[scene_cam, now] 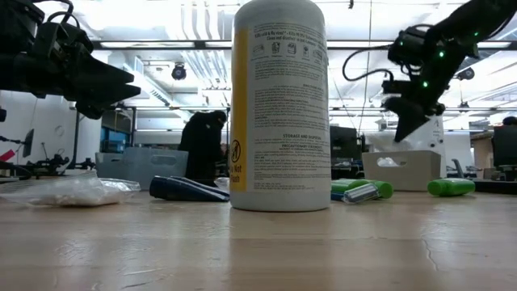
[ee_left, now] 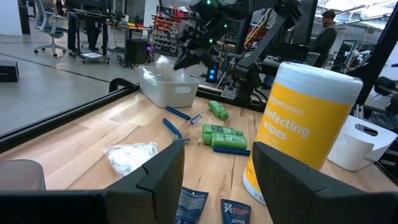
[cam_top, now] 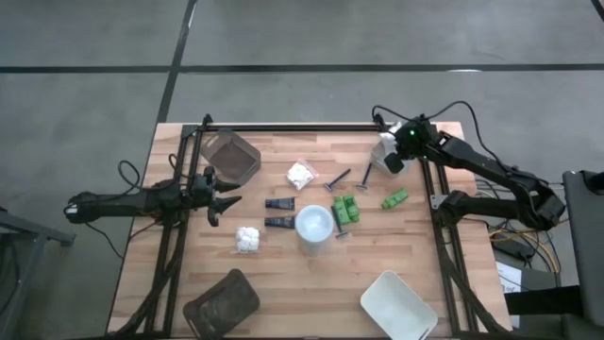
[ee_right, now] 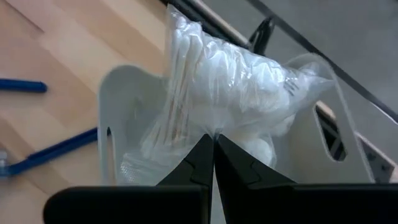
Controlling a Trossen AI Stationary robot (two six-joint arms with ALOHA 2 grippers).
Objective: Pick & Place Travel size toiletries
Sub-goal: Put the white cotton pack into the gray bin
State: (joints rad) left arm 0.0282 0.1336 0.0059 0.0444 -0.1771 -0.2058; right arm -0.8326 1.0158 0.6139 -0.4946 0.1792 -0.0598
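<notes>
High view showed the right gripper (cam_top: 394, 154) over a pale tray (cam_top: 385, 147) near the table's (cam_top: 311, 283) far right corner, and the left gripper (cam_top: 225, 201) hovering above the left side of the table, beside a dark brown tray (cam_top: 232, 156) at the far left. Loose items lay around the middle: two white packets (cam_top: 301, 174) and (cam_top: 247, 239), two dark tubes (cam_top: 279, 203), razors (cam_top: 338, 178), green pieces (cam_top: 345, 210) with one more (cam_top: 394, 198) nearer the right edge, and the white-capped bottle (cam_top: 314, 225). Another brown tray (cam_top: 223, 300) and another pale tray (cam_top: 398, 304) sat at the near edge, apparently without contents. Low view put the bottle upright in the foreground, with the right gripper raised above the pale tray behind it and the left gripper off the table surface, holding nothing. Left wrist view showed that gripper's jaws standing well apart and empty, looking past the dark tubes toward a white packet, the razors and the green pieces. Right wrist view showed the right jaws closed together on the pinched plastic of a clear bag of white swabs (ee_right: 211, 93), which hung in or just above the pale tray. Judging by this, one packet was at the point of delivery, and nearly everything else was left to sort.
</notes>
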